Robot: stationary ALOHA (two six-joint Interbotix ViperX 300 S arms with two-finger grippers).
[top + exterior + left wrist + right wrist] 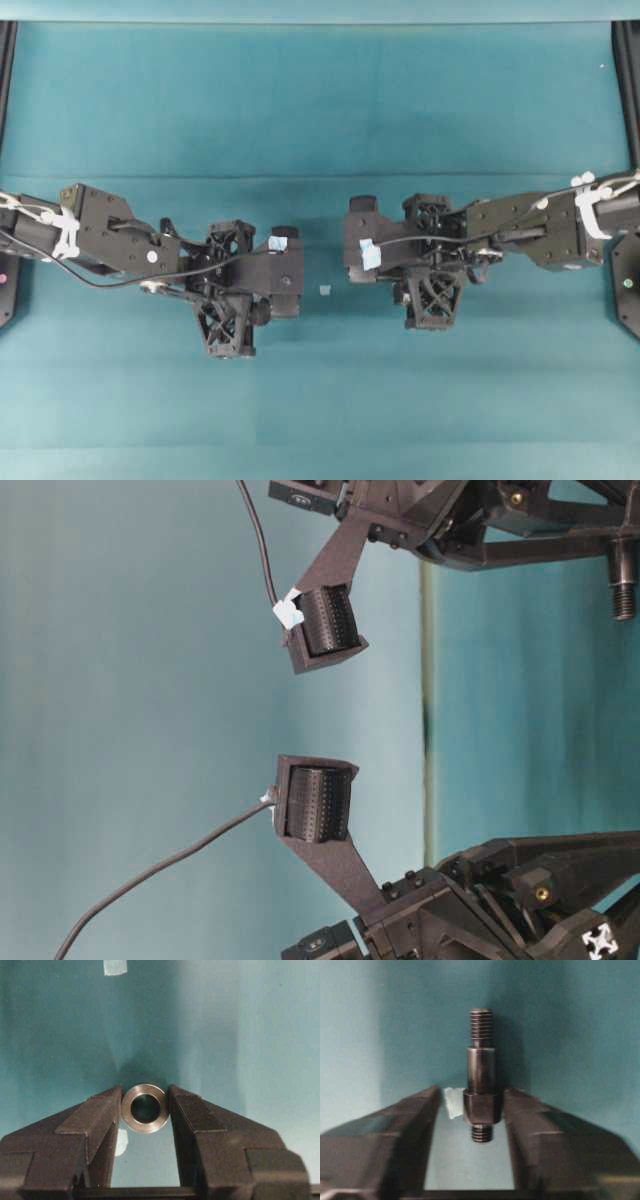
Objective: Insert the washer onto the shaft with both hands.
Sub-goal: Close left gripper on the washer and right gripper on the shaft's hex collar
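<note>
Grey steel washer (145, 1108) clamped btwn left tool (145, 1110) tips; stepped threaded shaft (481, 1075) pinched in right tool (470, 1110).

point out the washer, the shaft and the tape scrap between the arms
washer (145, 1108), left wrist view, on its metal rim beside the hole
shaft (481, 1069), right wrist view, on its smooth middle section
tape scrap (325, 290), overhead view, on the small pale square lying on the table

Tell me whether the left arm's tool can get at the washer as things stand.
Probably yes. In the left wrist view the washer is clamped right between the left tool's fingertips, which sit against its two sides. Nothing lies in between.
</note>
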